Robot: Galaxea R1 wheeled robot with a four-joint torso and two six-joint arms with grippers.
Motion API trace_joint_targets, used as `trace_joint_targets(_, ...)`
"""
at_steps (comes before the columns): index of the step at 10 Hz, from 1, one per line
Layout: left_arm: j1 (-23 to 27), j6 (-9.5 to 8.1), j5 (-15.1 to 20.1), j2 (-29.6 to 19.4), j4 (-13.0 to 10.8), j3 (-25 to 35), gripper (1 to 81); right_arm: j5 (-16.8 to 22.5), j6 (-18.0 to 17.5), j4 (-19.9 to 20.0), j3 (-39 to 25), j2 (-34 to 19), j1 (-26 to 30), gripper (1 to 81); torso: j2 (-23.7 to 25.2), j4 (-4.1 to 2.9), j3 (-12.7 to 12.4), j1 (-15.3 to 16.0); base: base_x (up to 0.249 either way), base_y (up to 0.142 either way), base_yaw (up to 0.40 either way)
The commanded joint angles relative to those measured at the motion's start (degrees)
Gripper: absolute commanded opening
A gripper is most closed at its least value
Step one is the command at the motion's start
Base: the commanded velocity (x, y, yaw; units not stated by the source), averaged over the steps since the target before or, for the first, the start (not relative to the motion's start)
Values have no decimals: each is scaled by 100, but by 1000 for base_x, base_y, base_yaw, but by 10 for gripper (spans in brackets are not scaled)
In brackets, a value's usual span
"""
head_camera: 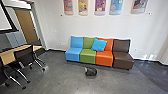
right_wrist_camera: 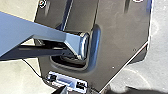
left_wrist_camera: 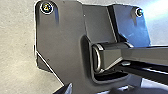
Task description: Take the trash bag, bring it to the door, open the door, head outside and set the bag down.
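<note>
And there it was, the bag (head_camera: 91, 72), dark and slumped on the grey floor (head_camera: 57, 80), just out in front of the sofa (head_camera: 87, 55), well short of the wall (head_camera: 56, 25)! Four seats faced me: blue, green, orange, brown, with a bright blue cushion (head_camera: 99, 45) leaning across the green and orange backs. Up above, five posters (head_camera: 99, 6) hung in a row, coloured shapes all over them, any lettering too small for me to read. Off to my left stood a table (head_camera: 8, 55) with wheeled black chairs (head_camera: 24, 55), and beyond it a wooden door (head_camera: 26, 25). My left hand (left_wrist_camera: 96, 90) and right hand (right_wrist_camera: 97, 90)? Wide or narrow, I could not tell for either.
</note>
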State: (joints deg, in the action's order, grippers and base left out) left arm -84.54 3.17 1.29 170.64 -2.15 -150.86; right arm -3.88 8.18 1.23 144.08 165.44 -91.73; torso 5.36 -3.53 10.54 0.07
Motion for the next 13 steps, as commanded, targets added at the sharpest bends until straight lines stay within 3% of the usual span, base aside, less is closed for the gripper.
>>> trace_joint_targets(1, 232, 25, 336, 14, -32, 4, 811, 344, 26, -53, -4, -26, 159, 811, 0, 0, 0, 0, 165, 0, 0)
trace_joint_targets(13, 249, 8, 354, 23, -40, 4, 811, 344, 26, -44, 31, -8, 194, 811, 0, 0, 0, 0, 167, 0, 0)
